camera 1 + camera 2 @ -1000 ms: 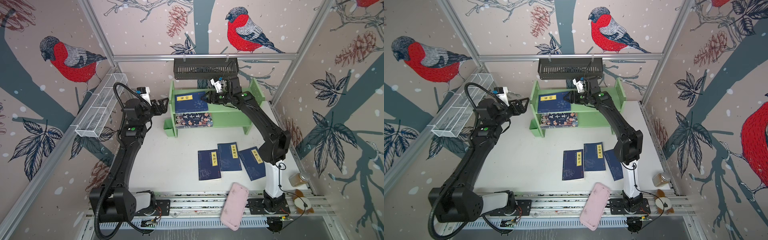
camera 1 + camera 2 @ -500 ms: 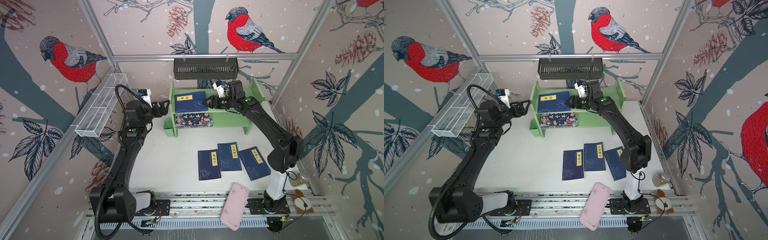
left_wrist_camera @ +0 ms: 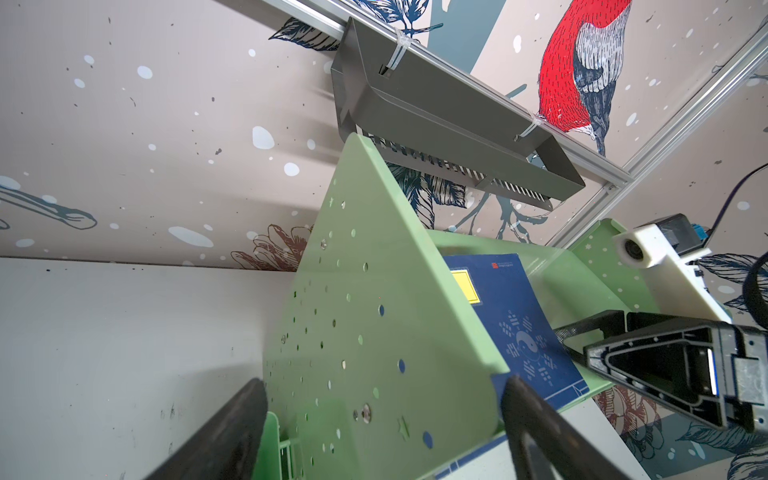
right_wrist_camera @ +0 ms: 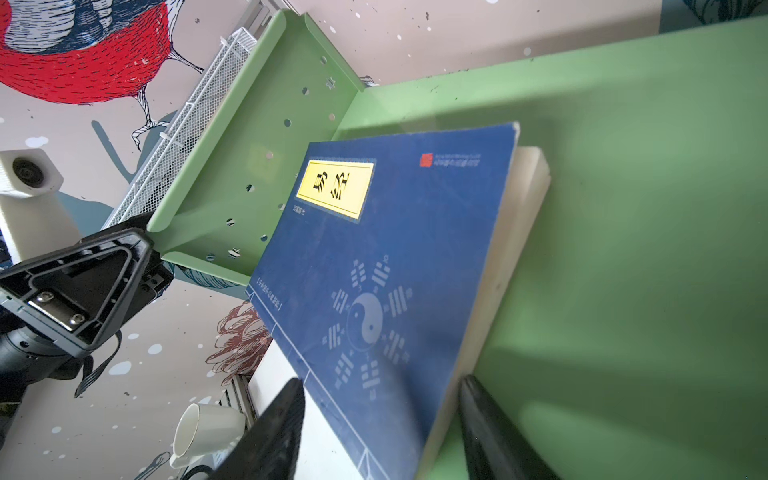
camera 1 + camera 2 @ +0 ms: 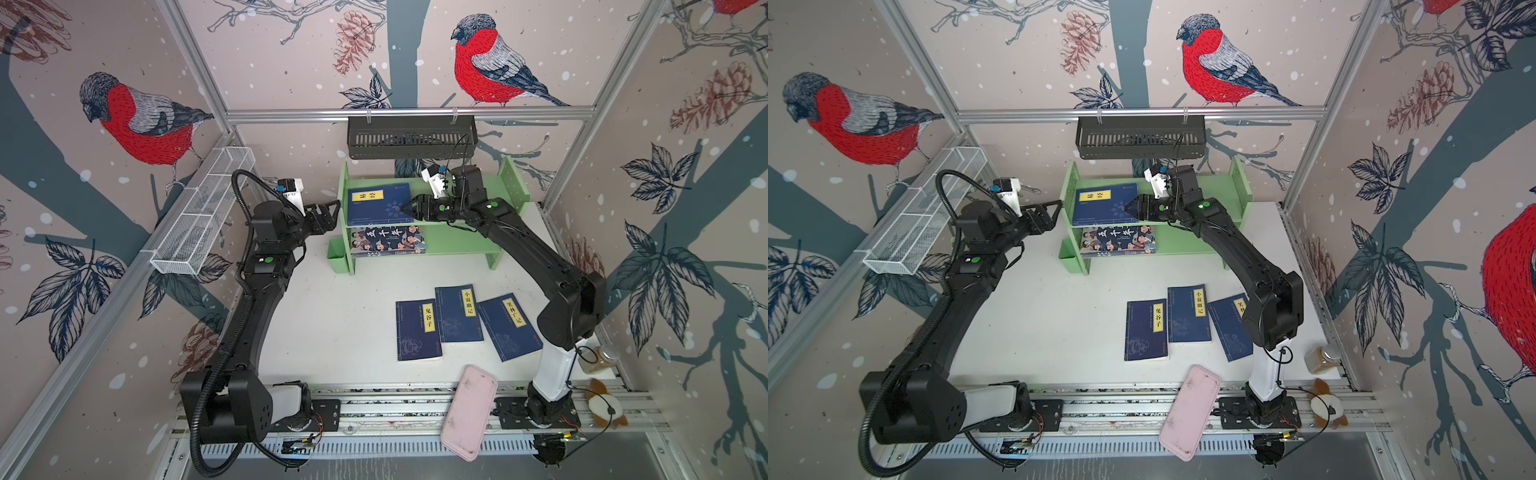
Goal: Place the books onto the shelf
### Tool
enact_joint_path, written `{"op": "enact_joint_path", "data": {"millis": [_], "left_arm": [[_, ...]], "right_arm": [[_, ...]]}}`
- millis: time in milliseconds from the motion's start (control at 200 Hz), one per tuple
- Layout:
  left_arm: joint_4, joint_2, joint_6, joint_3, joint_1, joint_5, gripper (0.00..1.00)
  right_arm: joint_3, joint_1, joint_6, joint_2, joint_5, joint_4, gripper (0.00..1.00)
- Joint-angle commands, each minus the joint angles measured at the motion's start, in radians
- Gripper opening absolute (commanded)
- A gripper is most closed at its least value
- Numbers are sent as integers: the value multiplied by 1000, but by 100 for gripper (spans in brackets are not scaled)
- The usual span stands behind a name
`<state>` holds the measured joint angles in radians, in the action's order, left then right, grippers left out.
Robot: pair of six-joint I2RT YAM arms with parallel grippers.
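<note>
Since the navy book [image 5: 376, 205] lies on the top tier of the shelf [image 5: 457, 245], the right gripper [image 5: 406, 207] half-parted astride its corner, pinch unclear, spread the jaws fully, then back straight off the shelf

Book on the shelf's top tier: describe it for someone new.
A light green shelf stands under the black wall basket. On the left of its upper tier sits a navy book with a yellow label. Only it is up there: the cartoon-cover book lies a tier below, three more navy books on the table.
</note>
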<state>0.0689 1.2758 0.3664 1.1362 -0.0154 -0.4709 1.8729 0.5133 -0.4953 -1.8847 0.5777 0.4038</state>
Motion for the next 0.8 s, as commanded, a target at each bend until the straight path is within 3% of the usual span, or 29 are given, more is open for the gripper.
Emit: {"op": "enact_joint_path", "data": {"millis": [0, 335, 530, 690, 795], "left_arm": [[53, -4, 1, -1, 0, -19, 88], [55, -6, -3, -2, 0, -19, 88], [32, -16, -27, 6, 0, -8, 88], [-104, -45, -68, 39, 0, 1, 89], [-225, -80, -59, 36, -1, -10, 90]], "right_arm": [[-7, 7, -15, 6, 6, 41, 61], [2, -5, 3, 1, -6, 56, 62], [7, -26, 25, 23, -80, 73, 62], [-55, -26, 64, 145, -180, 73, 62], [-195, -4, 94, 298, -273, 46, 62]]}}
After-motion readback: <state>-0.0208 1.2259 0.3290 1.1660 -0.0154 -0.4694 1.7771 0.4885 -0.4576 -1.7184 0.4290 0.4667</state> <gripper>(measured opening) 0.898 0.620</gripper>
